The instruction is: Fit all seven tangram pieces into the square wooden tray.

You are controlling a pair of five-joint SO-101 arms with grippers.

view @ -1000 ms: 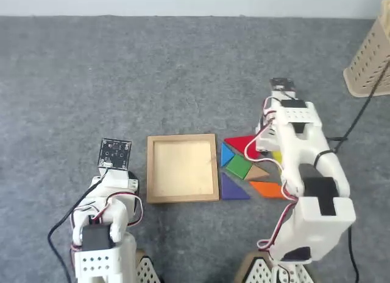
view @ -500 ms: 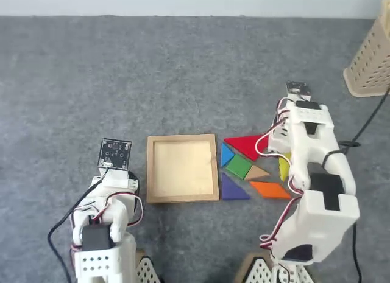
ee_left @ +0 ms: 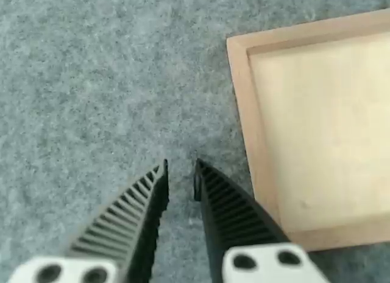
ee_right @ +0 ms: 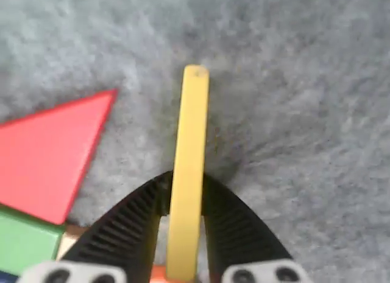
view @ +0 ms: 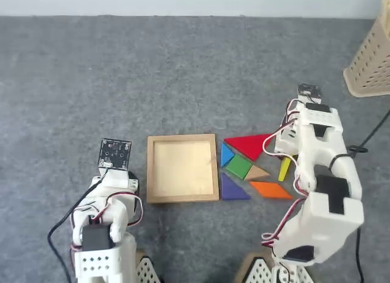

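The square wooden tray [view: 183, 167] lies mid-table with nothing in it; its corner [ee_left: 304, 118] is beside my left gripper [ee_left: 181, 169], which hovers over the carpet with its fingers nearly together and nothing between them. Just right of the tray sit the red triangle [view: 250, 145], blue piece [view: 226, 154], green square [view: 239, 167], tan triangle [view: 256, 172], purple triangle [view: 231, 188] and orange piece [view: 270, 189]. My right gripper [ee_right: 186, 185] is shut on the yellow piece [ee_right: 190, 131], holding it on edge just right of the red triangle [ee_right: 49, 155]. The yellow piece [view: 284, 167] is partly under the right arm.
A perforated beige holder [view: 370, 58] stands at the far right edge. Grey carpet [view: 152, 70] covers the table, with open room behind and left of the tray. The left arm [view: 106, 204] rests near the front left.
The right arm has shifted slightly to the right and is shut on the yellow piece, which is still just right of the red triangle. The left arm has stayed still.
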